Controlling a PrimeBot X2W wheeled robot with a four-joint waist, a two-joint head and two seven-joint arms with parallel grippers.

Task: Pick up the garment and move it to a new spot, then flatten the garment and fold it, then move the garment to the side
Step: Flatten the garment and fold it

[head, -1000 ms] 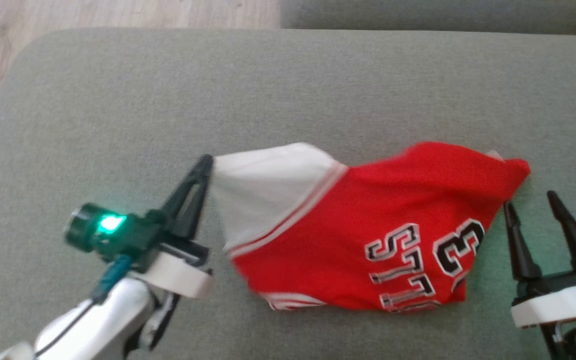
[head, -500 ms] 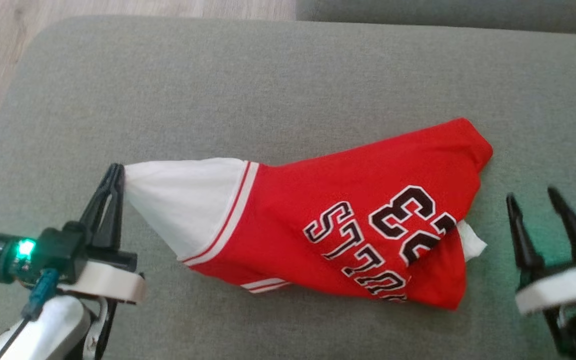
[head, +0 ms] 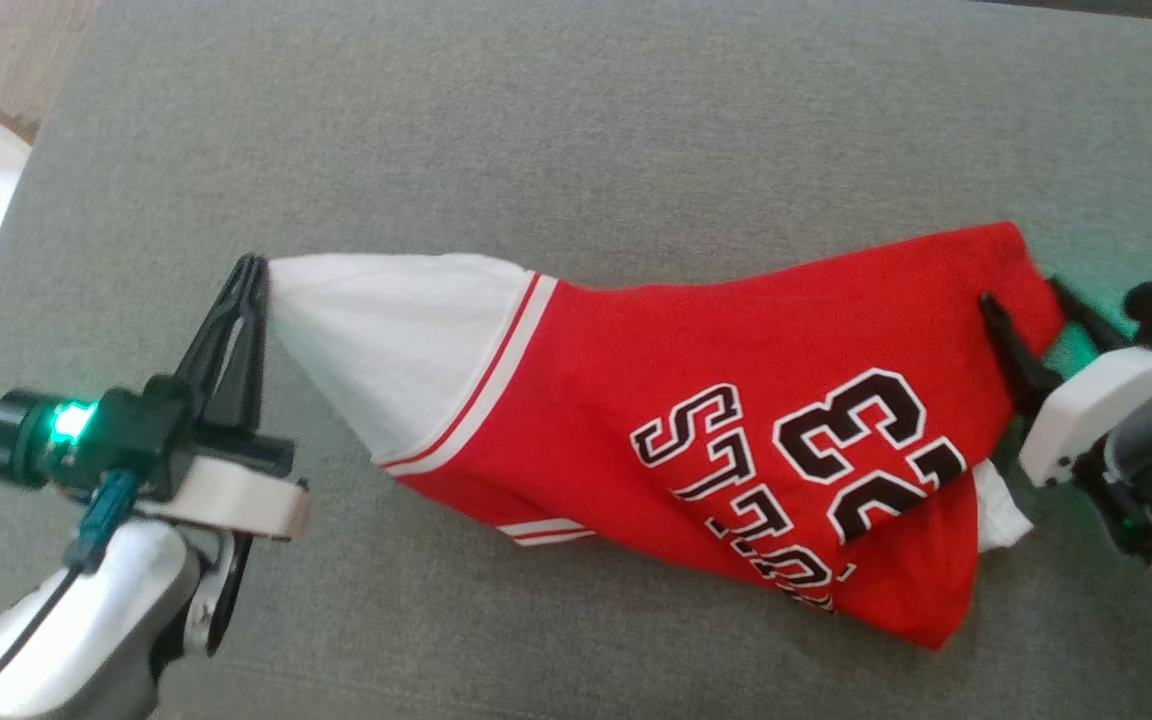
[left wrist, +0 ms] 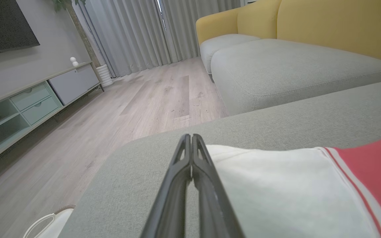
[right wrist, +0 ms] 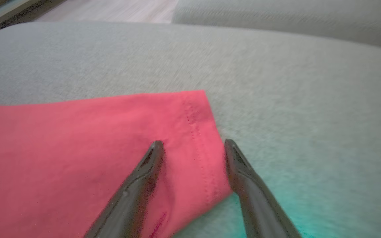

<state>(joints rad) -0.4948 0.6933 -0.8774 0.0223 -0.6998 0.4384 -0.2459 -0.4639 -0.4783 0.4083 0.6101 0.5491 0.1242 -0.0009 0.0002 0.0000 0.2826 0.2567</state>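
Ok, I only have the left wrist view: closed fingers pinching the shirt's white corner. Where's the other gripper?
Observer: The right gripper is at the shirt's opposite red corner, open.
Operator: Has it grabbed it?
Observer: Not yet. In the right wrist view its fingers stand apart, with the stitched hem between them.
Operator: Any print on the shirt?
Observer: Yes, the head view shows black lettering with white outlines on the red part, facing up.

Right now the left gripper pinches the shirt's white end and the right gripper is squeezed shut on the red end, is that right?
Not quite. The right gripper is open: in the right wrist view its jaws stand apart, straddling the red hem of the shirt without squeezing it. The left gripper does pinch the white end.
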